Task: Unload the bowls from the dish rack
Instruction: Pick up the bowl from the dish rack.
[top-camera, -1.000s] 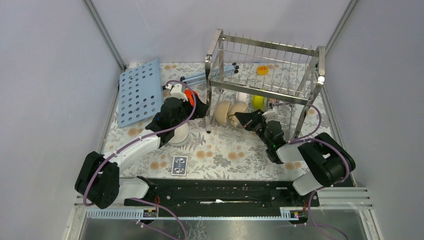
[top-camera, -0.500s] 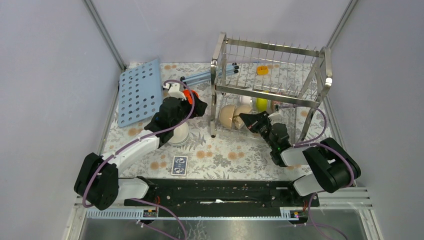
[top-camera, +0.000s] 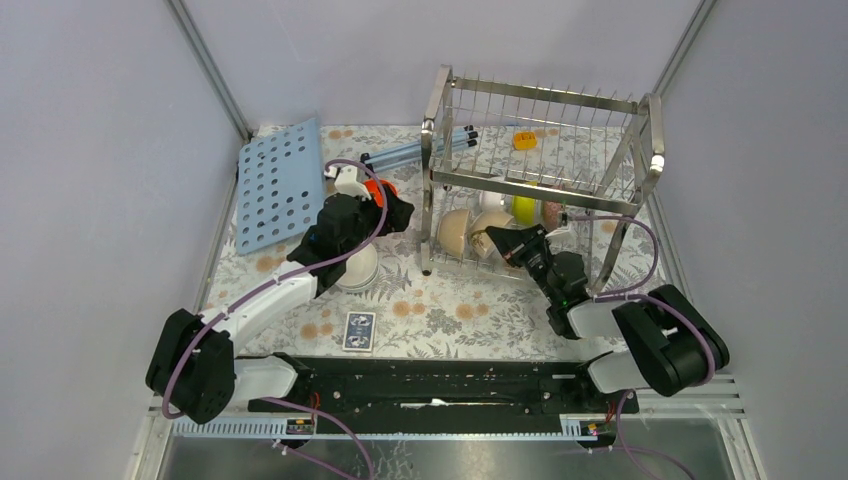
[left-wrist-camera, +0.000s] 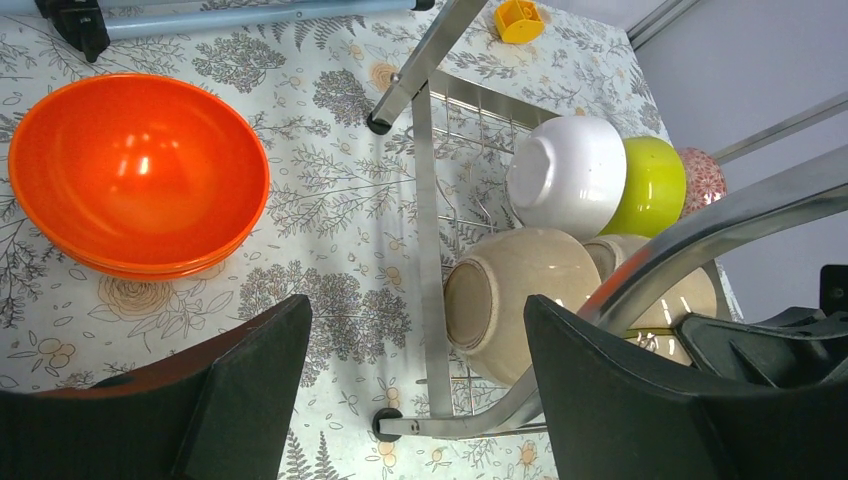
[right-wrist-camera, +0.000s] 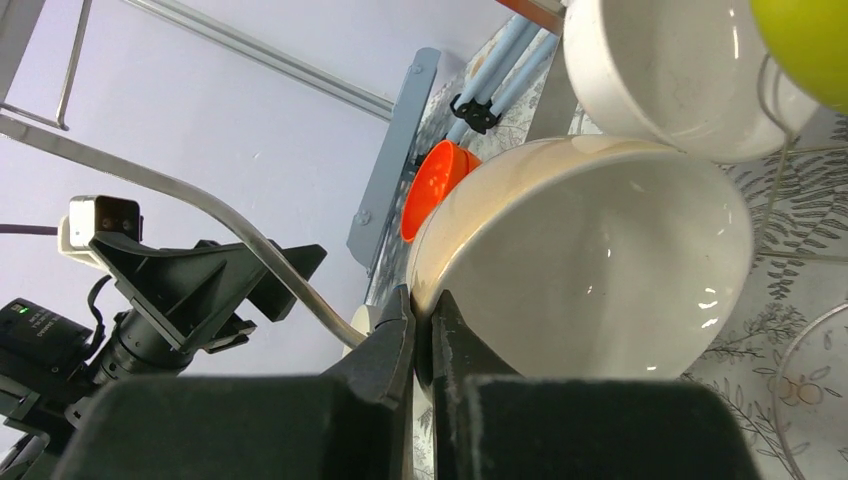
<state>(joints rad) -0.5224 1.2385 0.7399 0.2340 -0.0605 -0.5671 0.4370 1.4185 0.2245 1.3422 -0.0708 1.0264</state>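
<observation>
Within dish rack | beige bowls, white bowl, green bowl

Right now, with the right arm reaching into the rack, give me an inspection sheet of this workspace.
Surface: floral tablecloth, flat.
Job's things: dish rack upright; lower tier holds left beige bowl, right beige bowl, white bowl, yellow-green bowl, patterned bowl; orange bowl and white dish out on the cloth.
Clutter: light-blue perforated board, pale-blue tubes, yellow piece, playing-card deck.
Grippers: right gripper shut on the right beige bowl's rim; left gripper open, empty, at the rack's left end.
Cables: purple cables along both arms; the right one loops near the rack's front leg.
Surroundings: grey walls, metal corner posts.
</observation>
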